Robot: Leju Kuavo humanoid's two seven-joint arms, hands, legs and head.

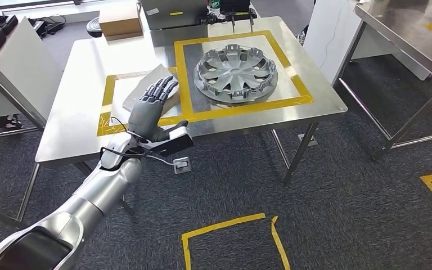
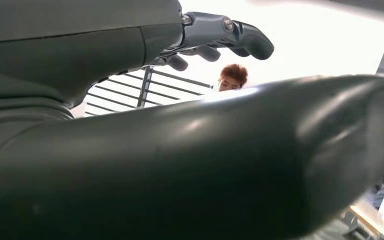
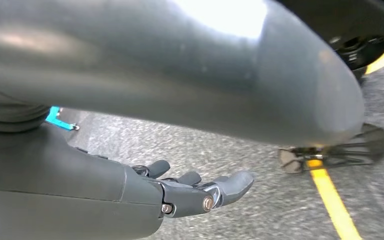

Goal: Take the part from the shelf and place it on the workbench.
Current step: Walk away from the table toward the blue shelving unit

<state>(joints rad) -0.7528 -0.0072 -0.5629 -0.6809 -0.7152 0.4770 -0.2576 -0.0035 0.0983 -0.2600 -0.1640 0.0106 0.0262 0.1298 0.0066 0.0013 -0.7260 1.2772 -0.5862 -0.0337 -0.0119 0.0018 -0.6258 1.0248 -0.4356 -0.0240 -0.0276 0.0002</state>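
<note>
Head view — part rests on the workbench; left hand's fingers spread, empty — no writing legible

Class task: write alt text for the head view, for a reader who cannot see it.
A silver wheel cover lies inside a yellow-taped square on a steel workbench. The robot's left hand is raised over the bench's near edge, fingers apart, holding nothing.

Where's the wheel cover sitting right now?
In the head view, the wheel cover lies flat on the steel workbench, inside the yellow tape square, ahead and right of the empty left hand.
</note>
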